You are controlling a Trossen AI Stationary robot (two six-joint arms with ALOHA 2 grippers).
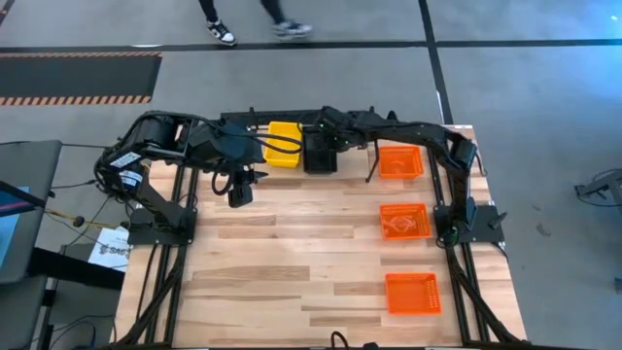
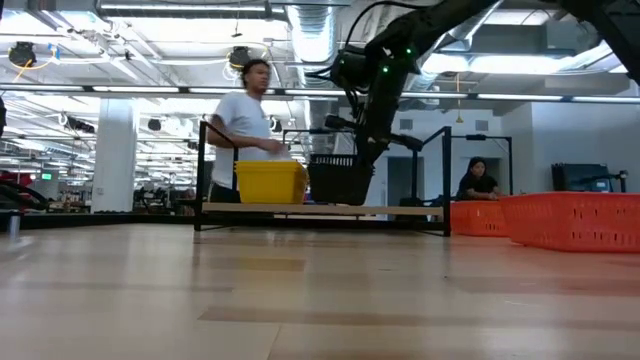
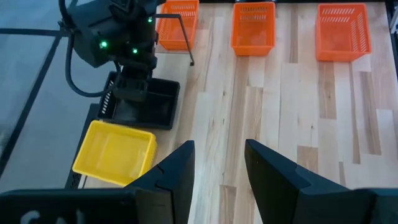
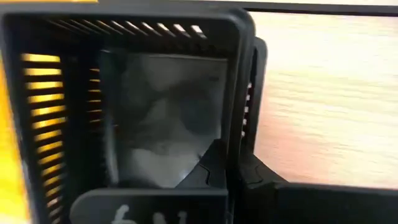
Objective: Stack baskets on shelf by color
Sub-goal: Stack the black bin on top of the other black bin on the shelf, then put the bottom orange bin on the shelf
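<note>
On the shelf [image 2: 320,210] along the table's far edge stands a yellow basket [image 1: 283,144]. Beside it is a black basket [image 1: 319,154], on which my right gripper [image 4: 233,165] is shut. A second black rim [image 4: 256,62] shows just outside the held wall. My left gripper [image 3: 217,168] hangs open above the table, near the shelf's left part, with nothing between its fingers. Three orange baskets [image 1: 399,161], [image 1: 404,221], [image 1: 412,293] lie flat on the tabletop along the right side, the farthest beside the shelf's right end. My right gripper pinches the black basket's side wall [image 4: 239,106], the one toward the table's right, with one finger [image 4: 208,165] inside the basket and the other outside. The fingers come slanting down from above. The basket sits level and upright at the shelf board; whether it rests there I cannot tell.
Black wire hoops [image 3: 183,37] stand at the shelf's ends. Bare wood [image 1: 292,262] fills the table's middle and near left. Beyond the table a person [image 2: 245,120] walks behind the shelf and another [image 2: 480,182] sits farther off.
</note>
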